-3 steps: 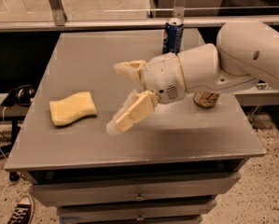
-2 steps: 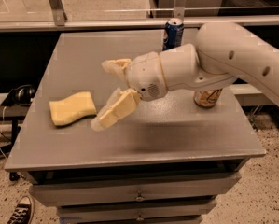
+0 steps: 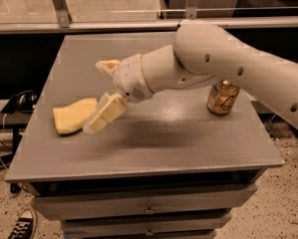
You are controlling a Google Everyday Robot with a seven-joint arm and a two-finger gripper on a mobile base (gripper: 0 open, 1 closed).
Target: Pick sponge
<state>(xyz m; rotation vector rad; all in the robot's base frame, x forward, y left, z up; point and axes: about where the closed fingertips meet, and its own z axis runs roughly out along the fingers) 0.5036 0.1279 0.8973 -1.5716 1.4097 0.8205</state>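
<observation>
The sponge (image 3: 73, 116), pale yellow and flat with wavy edges, lies on the left part of the grey table (image 3: 188, 148). My gripper (image 3: 96, 96) is open just to the right of the sponge and above it. One padded finger (image 3: 104, 114) points down-left and overlaps the sponge's right end in the view. The other finger (image 3: 106, 65) sticks out farther back. The white arm reaches in from the right.
A gold can (image 3: 222, 97) stands on the right part of the table, partly behind my arm. A glass barrier with a rail (image 3: 88, 26) runs along the far edge. Drawers sit below the table front. A shoe (image 3: 21, 225) is on the floor at lower left.
My gripper has moved left across the table toward the sponge, still open. The arm now hides the blue can that showed at the back. The sponge has not moved.
</observation>
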